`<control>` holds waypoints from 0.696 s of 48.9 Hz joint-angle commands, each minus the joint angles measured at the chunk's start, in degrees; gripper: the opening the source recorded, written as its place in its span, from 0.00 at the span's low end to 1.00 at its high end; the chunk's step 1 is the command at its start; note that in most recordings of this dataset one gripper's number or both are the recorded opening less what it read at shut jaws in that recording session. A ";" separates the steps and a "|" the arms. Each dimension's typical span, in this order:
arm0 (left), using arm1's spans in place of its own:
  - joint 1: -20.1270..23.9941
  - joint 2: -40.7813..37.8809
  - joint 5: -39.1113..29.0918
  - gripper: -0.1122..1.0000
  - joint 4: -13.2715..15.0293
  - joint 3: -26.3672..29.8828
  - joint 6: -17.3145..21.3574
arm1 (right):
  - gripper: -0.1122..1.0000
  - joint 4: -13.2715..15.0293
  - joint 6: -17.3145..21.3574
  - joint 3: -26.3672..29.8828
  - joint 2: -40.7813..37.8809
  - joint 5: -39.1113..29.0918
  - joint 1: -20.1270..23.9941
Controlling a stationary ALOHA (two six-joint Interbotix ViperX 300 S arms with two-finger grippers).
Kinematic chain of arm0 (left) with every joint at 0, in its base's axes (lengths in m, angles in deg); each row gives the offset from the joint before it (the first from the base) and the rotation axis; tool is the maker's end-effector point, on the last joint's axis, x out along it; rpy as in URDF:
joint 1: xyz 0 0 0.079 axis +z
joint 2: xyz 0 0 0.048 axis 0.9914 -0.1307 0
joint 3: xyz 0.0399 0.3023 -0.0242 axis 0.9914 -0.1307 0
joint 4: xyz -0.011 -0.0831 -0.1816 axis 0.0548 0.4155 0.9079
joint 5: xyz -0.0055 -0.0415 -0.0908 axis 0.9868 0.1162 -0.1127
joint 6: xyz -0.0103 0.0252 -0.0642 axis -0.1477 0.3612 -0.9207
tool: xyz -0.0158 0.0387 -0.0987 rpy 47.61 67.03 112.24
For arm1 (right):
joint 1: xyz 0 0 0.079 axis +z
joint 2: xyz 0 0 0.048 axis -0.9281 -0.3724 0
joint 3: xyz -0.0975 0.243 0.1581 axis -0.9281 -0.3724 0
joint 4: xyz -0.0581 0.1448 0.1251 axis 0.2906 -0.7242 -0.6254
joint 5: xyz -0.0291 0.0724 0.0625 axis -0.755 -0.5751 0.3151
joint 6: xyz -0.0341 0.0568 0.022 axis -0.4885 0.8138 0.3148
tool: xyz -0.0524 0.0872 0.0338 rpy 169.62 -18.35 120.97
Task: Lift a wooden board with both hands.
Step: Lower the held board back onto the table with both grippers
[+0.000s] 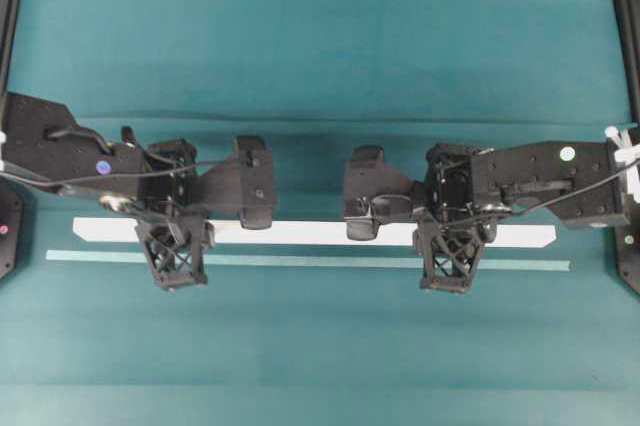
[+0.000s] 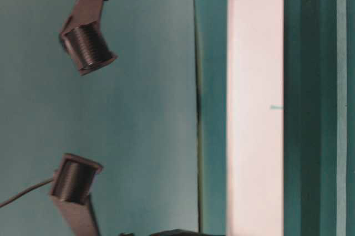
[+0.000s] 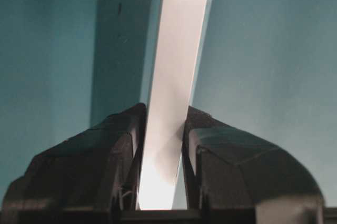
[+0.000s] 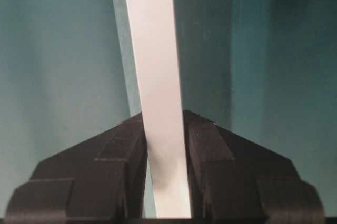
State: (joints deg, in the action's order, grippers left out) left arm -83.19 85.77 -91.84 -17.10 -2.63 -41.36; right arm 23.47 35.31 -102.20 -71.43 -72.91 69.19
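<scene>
Pale teal strip [image 1: 300,261] lies on teal bench [image 1: 320,46] just beside wooden board [image 1: 310,234], parallel — nothing else nearby. Board runs across bench between both arms. Left pincer [image 3: 160,150] clamped on board near its left end; right pincer [image 4: 166,150] clamped near right end — fingers [image 4: 208,155] pressed against board's faces.

There is one long, flat white wooden board [image 1: 300,233] and one thinner pale teal strip [image 1: 320,261]. Two black lattice-patterned robot hands are present, the left hand [image 1: 172,264] and the right hand [image 1: 447,268].
</scene>
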 commanded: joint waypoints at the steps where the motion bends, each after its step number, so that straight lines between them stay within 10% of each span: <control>1: -0.18 -0.35 0.88 0.26 0.00 0.09 -1.32 | 0.29 -0.18 -0.18 -0.70 -0.35 0.88 0.35; 34: -1.23 -3.34 7.82 0.26 0.00 -4.31 -0.70 | 0.29 -0.09 -0.09 -3.87 -2.81 7.38 1.23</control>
State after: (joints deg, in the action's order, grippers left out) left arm -84.42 82.52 -83.93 -17.10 -6.94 -42.16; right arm 23.47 35.31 -105.72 -73.10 -65.53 69.81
